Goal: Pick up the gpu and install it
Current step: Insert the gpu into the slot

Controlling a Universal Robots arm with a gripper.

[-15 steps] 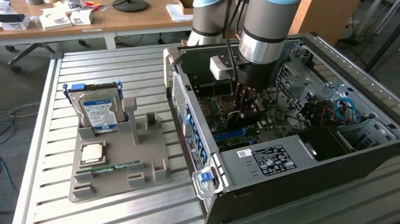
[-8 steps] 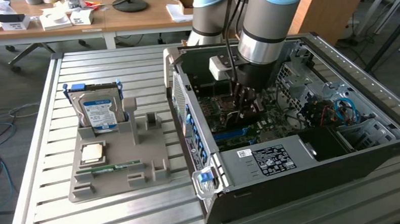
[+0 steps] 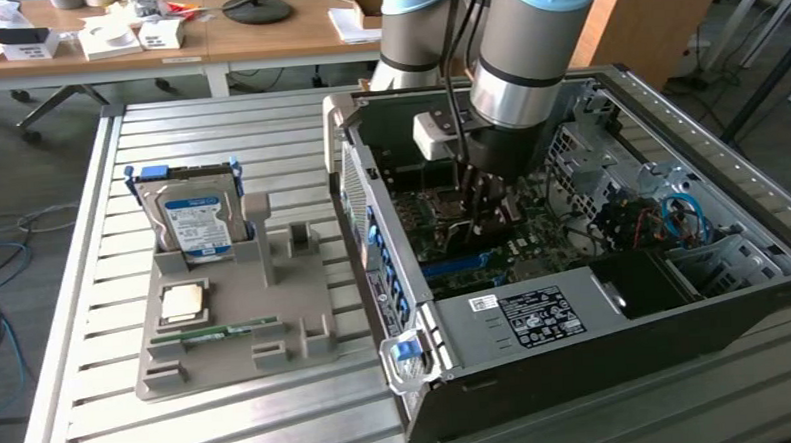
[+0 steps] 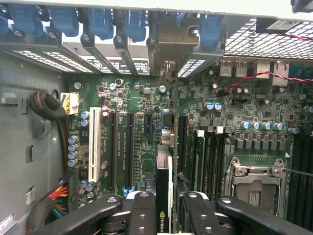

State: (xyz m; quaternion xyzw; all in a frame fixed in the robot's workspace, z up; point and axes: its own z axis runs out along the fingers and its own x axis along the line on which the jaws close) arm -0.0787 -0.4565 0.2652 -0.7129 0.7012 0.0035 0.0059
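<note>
One gpu [image 4: 164,178], edge-on, clamped in the gripper [image 4: 165,208] over one motherboard [image 4: 142,98].

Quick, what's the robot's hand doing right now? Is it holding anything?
The hand is closed on the gpu, holding it edge-on over the motherboard.

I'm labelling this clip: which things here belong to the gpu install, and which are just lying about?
In the job: gpu, clamped edge-on in the gripper; motherboard; computer case.
Lying about: hard drive, processor chip and memory stick, on the grey holder.
</note>
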